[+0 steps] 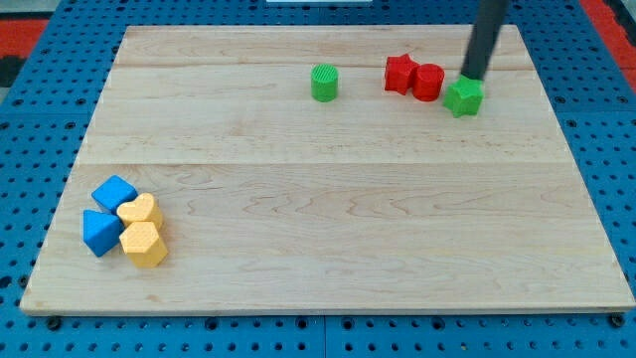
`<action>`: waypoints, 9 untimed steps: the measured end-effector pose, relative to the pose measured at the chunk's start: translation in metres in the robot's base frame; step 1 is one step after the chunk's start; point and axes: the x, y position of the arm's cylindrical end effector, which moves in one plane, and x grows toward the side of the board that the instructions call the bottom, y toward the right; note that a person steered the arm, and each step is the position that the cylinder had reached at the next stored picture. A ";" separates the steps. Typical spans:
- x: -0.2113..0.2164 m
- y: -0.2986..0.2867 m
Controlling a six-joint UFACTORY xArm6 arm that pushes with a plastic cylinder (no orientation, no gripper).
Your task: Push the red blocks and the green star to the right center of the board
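Nearest: yellow blocks and blue blocks clustered bottom-left of the tabletop, off-task. Red star, red cylinder, green star sit in a row near top right. My tip touches the green star's upper edge, probably to push it downward. Tool is a bare rod, nothing to open or close. Green cylinder apart. Rod top cut off.

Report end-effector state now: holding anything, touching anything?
My tip: a bare rod with no jaws, holding nothing; it sits at the green star's top edge, apparently touching, just right of the red blocks.
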 end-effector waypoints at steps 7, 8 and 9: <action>-0.069 -0.124; -0.059 -0.169; -0.035 -0.095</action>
